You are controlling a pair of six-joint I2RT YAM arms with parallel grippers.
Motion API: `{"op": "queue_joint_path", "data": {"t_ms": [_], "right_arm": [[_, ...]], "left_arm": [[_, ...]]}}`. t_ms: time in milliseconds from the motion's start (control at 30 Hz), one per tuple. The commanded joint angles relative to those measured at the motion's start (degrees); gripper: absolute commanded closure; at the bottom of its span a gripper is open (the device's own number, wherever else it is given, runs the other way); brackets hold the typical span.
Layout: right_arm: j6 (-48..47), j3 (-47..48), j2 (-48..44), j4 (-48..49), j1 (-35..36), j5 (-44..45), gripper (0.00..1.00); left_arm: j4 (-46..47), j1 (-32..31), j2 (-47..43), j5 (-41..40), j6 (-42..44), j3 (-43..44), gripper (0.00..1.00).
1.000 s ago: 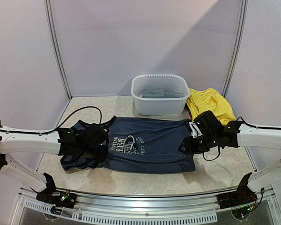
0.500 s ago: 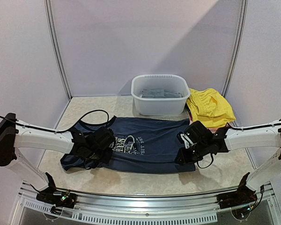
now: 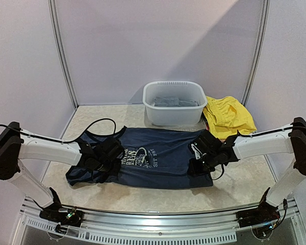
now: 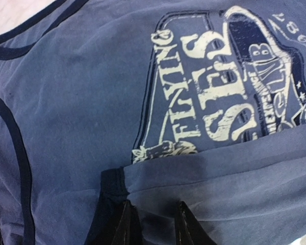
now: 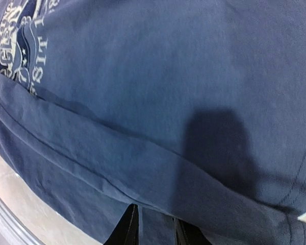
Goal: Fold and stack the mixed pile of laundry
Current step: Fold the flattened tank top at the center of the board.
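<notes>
Your left claw [image 4: 153, 204] and right claw [image 5: 155, 214] are each part open over the navy tank top [image 3: 163, 153] mid-fold, while the yellow clothes [image 3: 228, 116] wait.

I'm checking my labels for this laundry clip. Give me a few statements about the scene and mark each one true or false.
1. The navy tank top with white chest print lies spread out on the beige table. True.
2. The white plastic basin is empty. False: grey cloth lies inside it.
3. The crumpled yellow garment lies to the left of the basin. False: it lies beside the basin on its right.
4. The left gripper and the right gripper each have navy fabric under their jaws. True.
</notes>
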Motion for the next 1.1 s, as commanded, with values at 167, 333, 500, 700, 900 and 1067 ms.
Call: {"op": "queue_joint_path", "data": {"t_ms": [167, 333, 500, 700, 900, 1067], "right_arm": [[-0.4, 3.2, 5.5, 0.0, -2.9, 2.5, 0.75], [-0.5, 3.4, 5.8, -0.2, -3.1, 2.5, 0.71], [-1.0, 4.6, 4.2, -0.8, -3.1, 4.2, 0.68], [-1.1, 4.3, 3.4, 4.6, -3.1, 0.3, 0.66], [-1.3, 3.5, 4.9, 8.7, -3.1, -1.8, 0.65], [-2.3, 3.4, 5.8, 10.6, -3.1, -2.6, 0.64]], "left_arm": [[-3.7, 1.1, -3.4, -3.2, -3.0, -2.6, 0.66], [-8.9, 2.0, -7.9, -7.0, -5.5, -3.3, 0.5], [-18.1, 4.5, -14.4, -11.1, -13.0, -4.3, 0.32], [-29.0, 7.4, -26.2, -14.3, -26.3, -7.3, 0.17], [-32.3, 13.7, -46.5, -4.6, -32.5, -14.4, 0.16], [-40.3, 18.6, -55.1, -3.6, -36.4, -14.5, 0.2]]}}
